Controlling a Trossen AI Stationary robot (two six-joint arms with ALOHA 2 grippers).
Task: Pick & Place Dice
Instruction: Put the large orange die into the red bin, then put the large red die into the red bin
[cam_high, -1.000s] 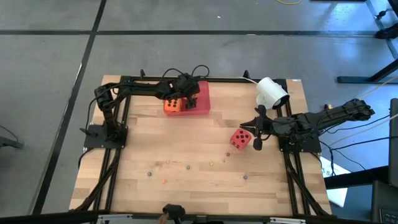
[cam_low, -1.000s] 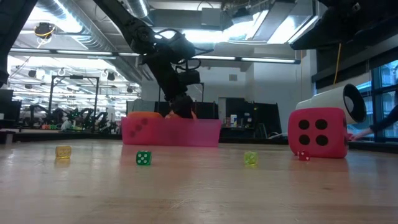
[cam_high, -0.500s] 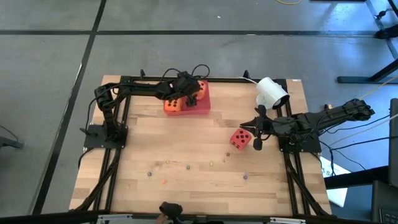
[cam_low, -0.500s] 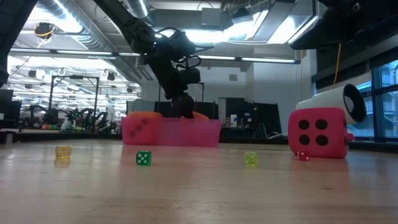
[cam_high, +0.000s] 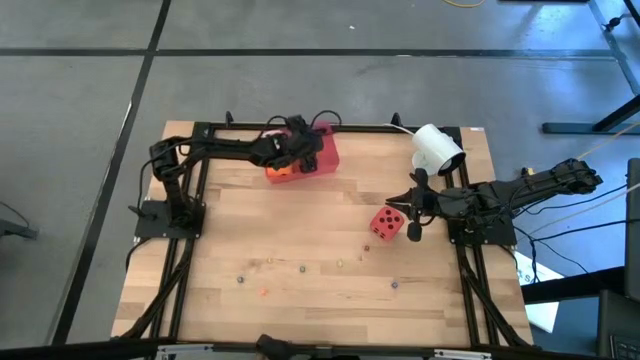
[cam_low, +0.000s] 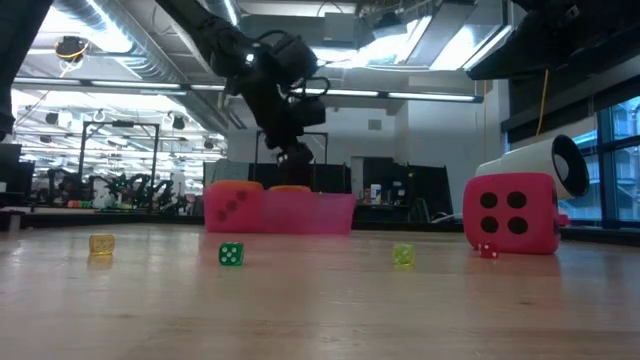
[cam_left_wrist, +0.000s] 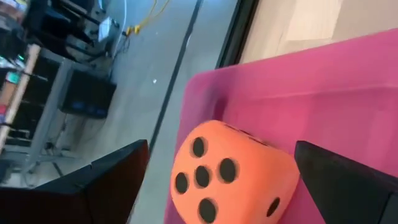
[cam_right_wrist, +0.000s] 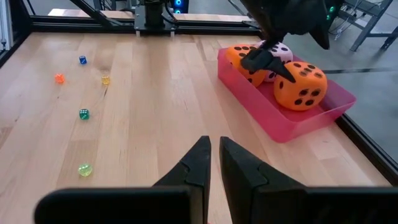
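A flat red tray (cam_high: 324, 160) sits at the table's far edge. Lying in it are two orange dice (cam_right_wrist: 300, 86) (cam_right_wrist: 242, 59) with a pale pink die (cam_right_wrist: 280, 53) between them. My left gripper (cam_right_wrist: 267, 59) hovers open just above them. Its fingers stand either side of one orange die (cam_left_wrist: 230, 180) without touching it. The red die (cam_high: 388, 222) rests on the table toward the right side. My right gripper (cam_high: 413, 224) is shut and waits well above it, with a wide gap between them. In the right wrist view the red die is out of sight.
A white cylinder (cam_high: 437, 148) lies near the far right corner. Tiny coloured dice (cam_high: 300, 267) are scattered over the near half of the table, among them a green one (cam_low: 231, 254). Black frame rails (cam_high: 190, 250) run along the left and right sides.
My left gripper has risen a little. The orange die beneath it has stayed lying in the tray. My right arm and the red die have kept still.
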